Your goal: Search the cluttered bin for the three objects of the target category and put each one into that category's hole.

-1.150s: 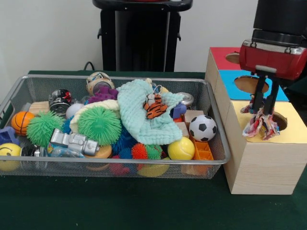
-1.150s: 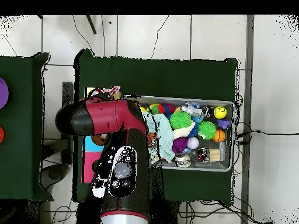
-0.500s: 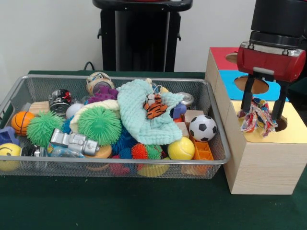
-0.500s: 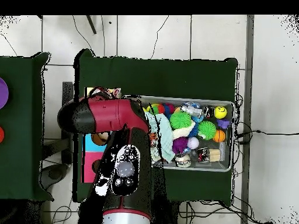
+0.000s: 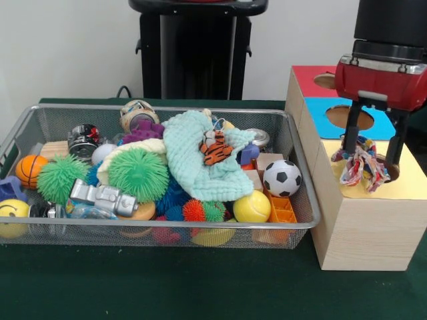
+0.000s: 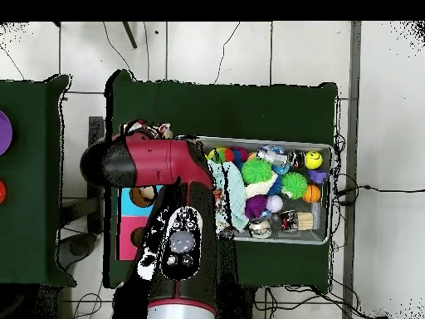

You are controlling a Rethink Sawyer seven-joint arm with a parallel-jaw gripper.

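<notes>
Rope toy (image 5: 363, 165) now sits loose at the yellow hole (image 5: 389, 169) on the box (image 5: 363, 227), my pincer (image 5: 373, 155) spread wide since a second ago, so I'd call this drop nearly done.

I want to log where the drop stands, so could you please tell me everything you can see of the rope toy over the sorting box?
The rope toy is a knotted bundle of frayed, multicoloured cord in pink, white, blue and yellow. It sits between the spread fingers of the open claw, resting on the yellow panel of the box's top, over that panel's hole. It is crumpled, loose ends hanging. Whether a finger touches it is unclear.
</notes>
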